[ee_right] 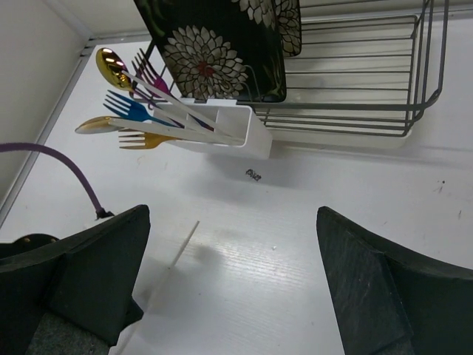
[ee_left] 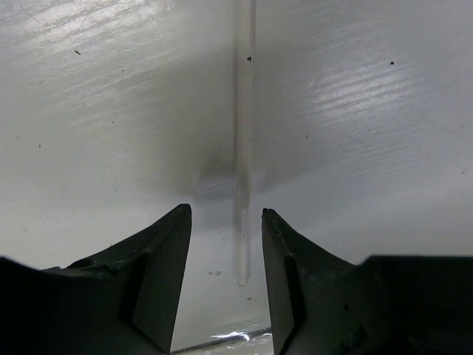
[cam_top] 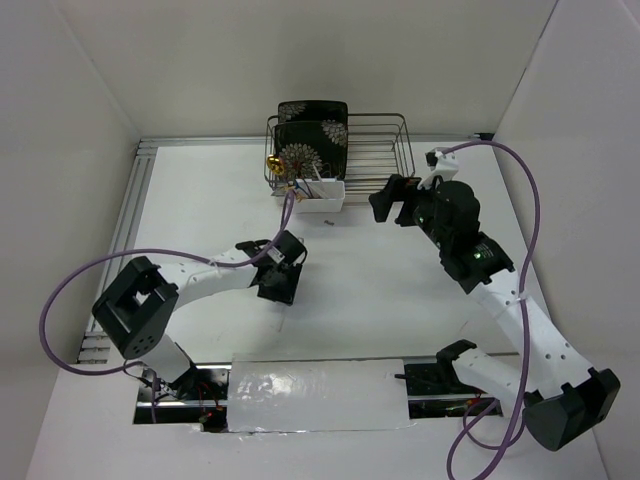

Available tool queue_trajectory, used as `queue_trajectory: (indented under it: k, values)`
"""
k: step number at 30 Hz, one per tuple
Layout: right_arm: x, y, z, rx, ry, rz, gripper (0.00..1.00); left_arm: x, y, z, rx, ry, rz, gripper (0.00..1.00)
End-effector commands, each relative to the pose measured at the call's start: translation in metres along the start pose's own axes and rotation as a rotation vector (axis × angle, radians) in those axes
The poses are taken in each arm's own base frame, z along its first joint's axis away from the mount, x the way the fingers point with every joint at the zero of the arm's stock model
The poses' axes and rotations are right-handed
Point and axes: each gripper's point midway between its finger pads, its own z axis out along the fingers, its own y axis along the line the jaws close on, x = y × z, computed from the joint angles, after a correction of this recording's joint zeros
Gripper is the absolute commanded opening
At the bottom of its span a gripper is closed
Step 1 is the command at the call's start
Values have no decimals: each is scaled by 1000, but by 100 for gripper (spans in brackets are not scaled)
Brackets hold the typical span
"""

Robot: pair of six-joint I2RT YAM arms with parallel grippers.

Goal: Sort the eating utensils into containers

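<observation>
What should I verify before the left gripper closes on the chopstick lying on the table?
1. Left gripper straddles the chopstick: ok.
2. Chopstick lies flat on the table: ok.
3. Left jaws open, with a gap on both sides of the chopstick: ok.
4. Right gripper open and empty: ok.
5. Free room in the white caddy for one more piece: cannot tell.

A grey wire dish rack (cam_top: 375,150) sits at the far edge of the white table (cam_top: 370,290), about midway along it. Black floral plates (cam_top: 312,135) stand on edge in the rack's left end. A small dark bit (cam_top: 327,221) lies just before that end. A pale glossy sheet (cam_top: 320,395) lies along the near edge.
</observation>
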Motion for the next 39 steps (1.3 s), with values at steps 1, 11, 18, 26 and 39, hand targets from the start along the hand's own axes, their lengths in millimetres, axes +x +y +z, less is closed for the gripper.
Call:
queue_trajectory:
  k: [1,11,18,26,39]
  values:
    - [-4,-1,-5,10,-27,47,100,9,3,8,-42,12,21,54]
    - [35,-7,1,53,95,185,100,32,6,22,-113,97,53,46]
    - [75,-5,-9,58,182,301,99,38,-2,27,-65,141,101,26]
    - [143,11,-6,34,401,363,96,29,-40,12,149,86,104,5]
    - [171,65,4,-117,460,351,95,-61,-113,-79,473,-276,149,5]
